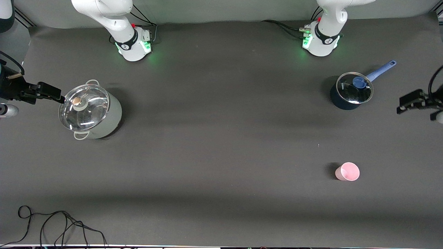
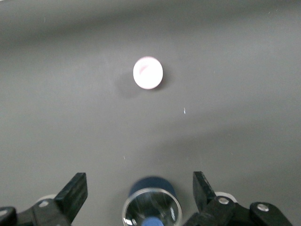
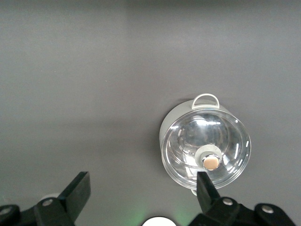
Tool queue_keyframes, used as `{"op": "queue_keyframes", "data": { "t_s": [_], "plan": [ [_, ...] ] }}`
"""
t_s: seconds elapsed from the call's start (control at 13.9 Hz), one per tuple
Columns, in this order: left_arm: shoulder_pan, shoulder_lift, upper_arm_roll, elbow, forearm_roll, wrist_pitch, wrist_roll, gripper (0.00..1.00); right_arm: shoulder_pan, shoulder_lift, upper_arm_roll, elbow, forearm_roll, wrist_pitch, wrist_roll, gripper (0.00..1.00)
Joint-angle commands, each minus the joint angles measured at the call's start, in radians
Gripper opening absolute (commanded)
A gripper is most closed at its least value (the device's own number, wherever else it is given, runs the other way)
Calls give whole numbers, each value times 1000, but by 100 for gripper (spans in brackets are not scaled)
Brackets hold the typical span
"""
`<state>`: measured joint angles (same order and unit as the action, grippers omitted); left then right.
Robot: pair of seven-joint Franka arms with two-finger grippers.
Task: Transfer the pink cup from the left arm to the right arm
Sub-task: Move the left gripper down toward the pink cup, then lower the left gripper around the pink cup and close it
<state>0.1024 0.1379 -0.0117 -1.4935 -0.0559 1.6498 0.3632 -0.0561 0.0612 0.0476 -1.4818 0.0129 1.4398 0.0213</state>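
Small pale-pink cup (image 1: 347, 171), plain and tapered, stands upright, mouth up, on the dark table (image 1: 221, 155), nearer the front camera than the blue saucepan (image 1: 351, 90); left gripper (image 2: 140, 194) and right gripper (image 3: 143, 192) hang open, empty

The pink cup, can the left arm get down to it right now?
Probably yes. The pink cup stands upright, alone on bare table, nearer the front camera than the blue saucepan. The left gripper is open, holds nothing, and hangs above the saucepan; nothing stands between it and the cup.
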Motion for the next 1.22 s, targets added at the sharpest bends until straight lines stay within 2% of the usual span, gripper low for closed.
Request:
{"op": "queue_keyframes", "data": {
  "t_s": [0.0, 0.22, 0.58, 0.79, 1.15],
  "plan": [
    [68, 69, -2, 39, -123, 40, 146, 100, -2, -1, 0, -2, -5, -6, -7, 100],
    [156, 172, -2, 41, -299, 94, 315, 100, -4, -1, -2, -2, -5, -6, -12, 100],
    [281, 386, -4, 41, -629, 198, 877, 100, -4, -1, -2, -2, -5, -7, -12, 100],
    [336, 558, -10, 62, -830, 258, 1202, 100, -2, -3, -15, -2, -7, -7, -14, 100],
    [344, 727, -13, 62, -1080, 326, 1566, 100, -2, -1, -20, -2, -7, -7, -15, 100]
  ]
}}
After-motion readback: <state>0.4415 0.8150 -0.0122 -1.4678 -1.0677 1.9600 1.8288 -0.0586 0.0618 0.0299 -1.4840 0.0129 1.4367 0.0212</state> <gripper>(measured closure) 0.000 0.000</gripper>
